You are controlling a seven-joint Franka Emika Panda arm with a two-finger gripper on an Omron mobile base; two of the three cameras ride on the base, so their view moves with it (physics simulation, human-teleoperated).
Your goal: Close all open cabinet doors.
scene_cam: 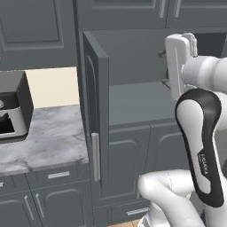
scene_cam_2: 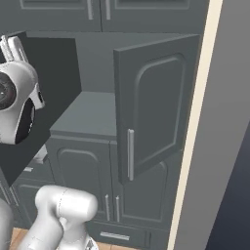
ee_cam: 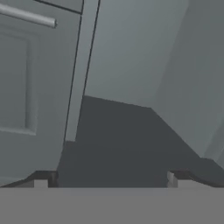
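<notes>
Two cabinet doors of the middle compartment stand open. The left door [scene_cam: 95, 111] swings out toward me, edge-on, its silver bar handle [scene_cam: 95, 156] low on the edge; it appears as a dark slab [scene_cam_2: 53, 88] in the right base view. The right door [scene_cam_2: 156, 102] hangs half open with an arched panel and its handle [scene_cam_2: 130, 154]. My gripper [scene_cam: 164, 67] is raised in front of the open compartment between the two doors, apart from both. In the hand view the gripper [ee_cam: 111, 179] is open with nothing between its fingertips [ee_cam: 43, 177], facing the dark inner side of the left door.
A coffee machine [scene_cam: 13, 106] stands on the marble counter [scene_cam: 48, 137] to the left. Closed lower doors [scene_cam: 128, 164] and a drawer front [scene_cam: 57, 175] sit below. Closed upper doors [scene_cam_2: 97, 12] are overhead. A tall side wall [scene_cam_2: 219, 146] borders the right.
</notes>
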